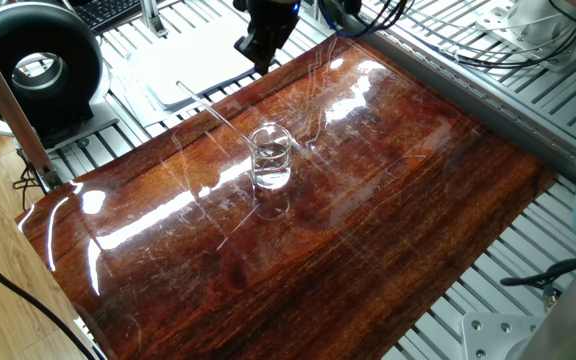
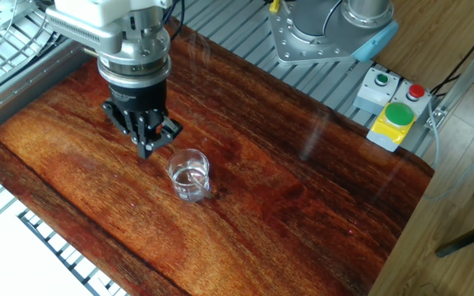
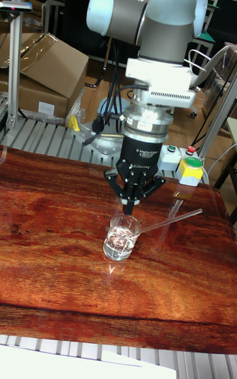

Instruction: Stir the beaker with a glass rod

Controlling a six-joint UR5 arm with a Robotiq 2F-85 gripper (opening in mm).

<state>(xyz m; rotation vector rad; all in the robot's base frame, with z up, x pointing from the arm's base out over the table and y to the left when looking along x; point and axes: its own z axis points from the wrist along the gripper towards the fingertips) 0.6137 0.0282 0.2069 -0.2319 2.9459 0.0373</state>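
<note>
Cameras: two fixed views, high, oblique, from opposite sides of the glossy reddish-brown wooden board (image 1: 368,200); tall fixed view, low, near, facing the arm. All share the board.

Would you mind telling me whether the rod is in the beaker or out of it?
In: the rod leans on the rim of the beaker with its lower end inside; the gripper hangs above, apart from it.

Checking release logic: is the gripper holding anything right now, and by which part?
Nothing is held. The gripper is clear of the glass rod, which leans on its own in the beaker.
</note>
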